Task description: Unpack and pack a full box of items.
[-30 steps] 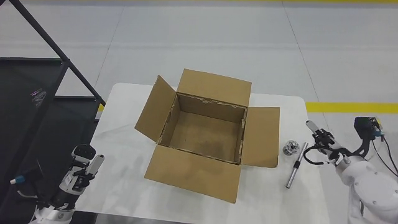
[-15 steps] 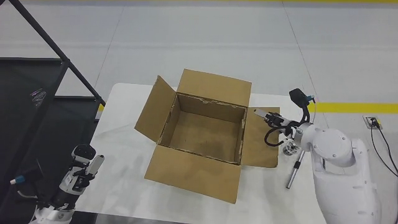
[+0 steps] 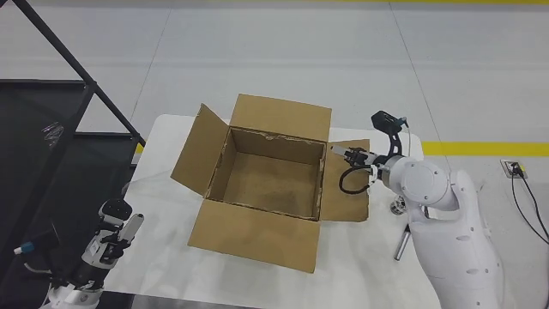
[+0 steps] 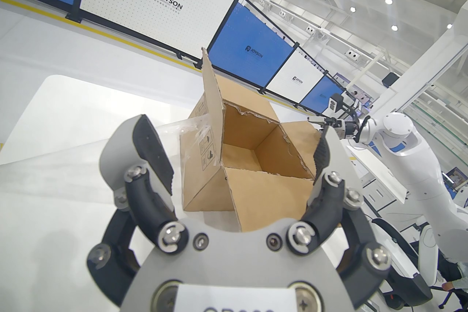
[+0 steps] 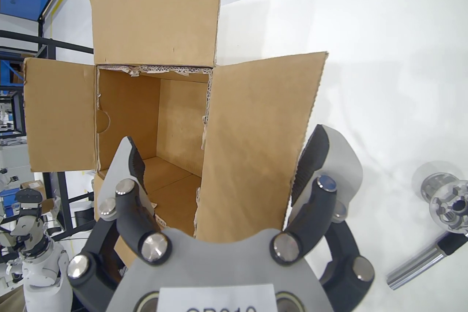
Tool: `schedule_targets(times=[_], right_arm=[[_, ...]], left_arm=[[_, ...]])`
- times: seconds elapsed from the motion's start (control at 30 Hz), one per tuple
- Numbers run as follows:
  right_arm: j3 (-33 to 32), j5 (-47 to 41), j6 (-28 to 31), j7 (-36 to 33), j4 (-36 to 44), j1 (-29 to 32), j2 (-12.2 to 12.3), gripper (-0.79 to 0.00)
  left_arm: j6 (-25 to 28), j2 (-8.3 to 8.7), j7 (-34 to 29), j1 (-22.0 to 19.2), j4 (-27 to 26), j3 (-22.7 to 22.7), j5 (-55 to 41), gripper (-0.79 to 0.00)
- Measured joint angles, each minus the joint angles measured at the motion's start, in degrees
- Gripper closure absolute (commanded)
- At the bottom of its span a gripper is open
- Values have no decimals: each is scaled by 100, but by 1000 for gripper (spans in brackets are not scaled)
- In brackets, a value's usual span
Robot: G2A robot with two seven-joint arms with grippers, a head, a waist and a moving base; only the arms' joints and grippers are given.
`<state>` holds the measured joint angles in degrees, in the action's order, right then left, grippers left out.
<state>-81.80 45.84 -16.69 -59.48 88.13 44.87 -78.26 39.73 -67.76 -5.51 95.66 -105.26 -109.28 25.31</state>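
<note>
Now my right pincer [image 3: 351,156] has swung in from the white table's [image 3: 171,137] right edge to the open brown cardboard box [image 3: 257,236]. Its jaws are wide and hold nothing, set either side of the right-hand flap [image 3: 345,196]. The box has slid leftward, mid-table. It is empty, and the ridged steel hub [image 5: 444,191] and the steel rod [image 5: 420,264] lie beside it, so I judge packing comes next. My left pincer [image 3: 118,221] hangs open and empty at lower left.
</note>
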Motion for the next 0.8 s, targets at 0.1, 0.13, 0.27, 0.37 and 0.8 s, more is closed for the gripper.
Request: schedule_targets(times=[0.1,0.13,0.27,0.37,0.8], right_arm=[[96,-17,12,156,-70,-77,-5,-785],[121,-33,22,186,-101,-105,-6,-785],[215,-103,96,337,-300,-265,-9,-785],[245,-144,140,498,-406,-338,-9,-785],[-796,854,-5,-274,1854,1037,300,-785]], left_arm=[[0,0,0,0,0,0,0,-785],[0,0,0,0,0,0,0,-785],[0,0,0,0,0,0,0,-785],[0,0,0,0,0,0,0,-785],[0,0,0,0,0,0,0,-785]])
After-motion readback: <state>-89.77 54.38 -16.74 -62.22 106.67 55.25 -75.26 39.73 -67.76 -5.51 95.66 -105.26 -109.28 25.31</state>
